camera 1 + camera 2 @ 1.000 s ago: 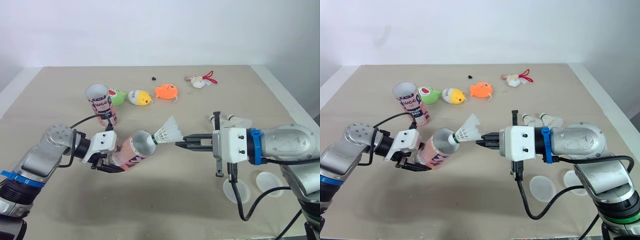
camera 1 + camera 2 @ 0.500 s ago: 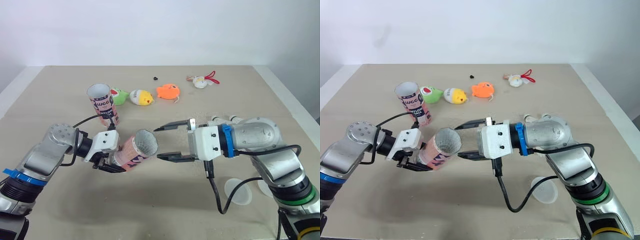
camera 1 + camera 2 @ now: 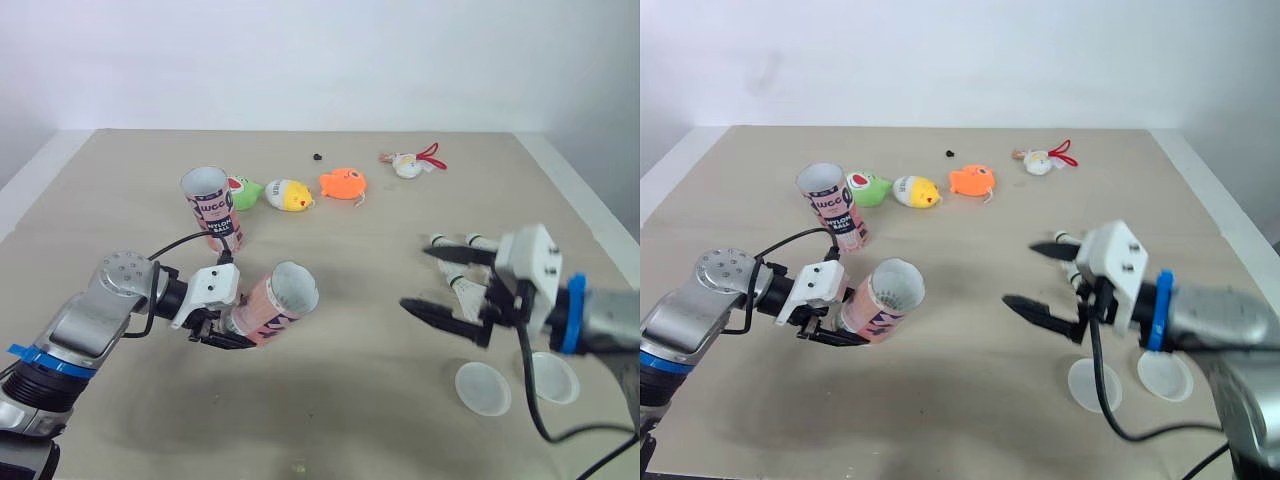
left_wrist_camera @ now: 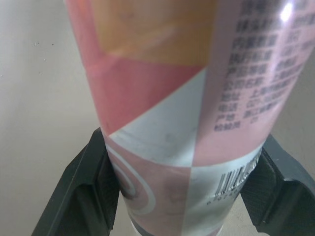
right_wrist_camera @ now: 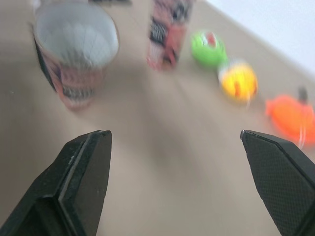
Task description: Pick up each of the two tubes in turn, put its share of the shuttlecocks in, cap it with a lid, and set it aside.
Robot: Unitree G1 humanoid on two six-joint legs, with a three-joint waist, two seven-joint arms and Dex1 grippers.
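Tubes number two: held tube (image 3: 270, 305), upright tube (image 3: 212, 207); two lids (image 3: 483, 387).

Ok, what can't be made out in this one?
Contents of the held tube: in the head views its own wall hides the depth; in the right wrist view it is blurred.
Count of the shuttlecocks: in the head views the right gripper covers part of them.
Black speck at the far side: too small to identify in the head views.
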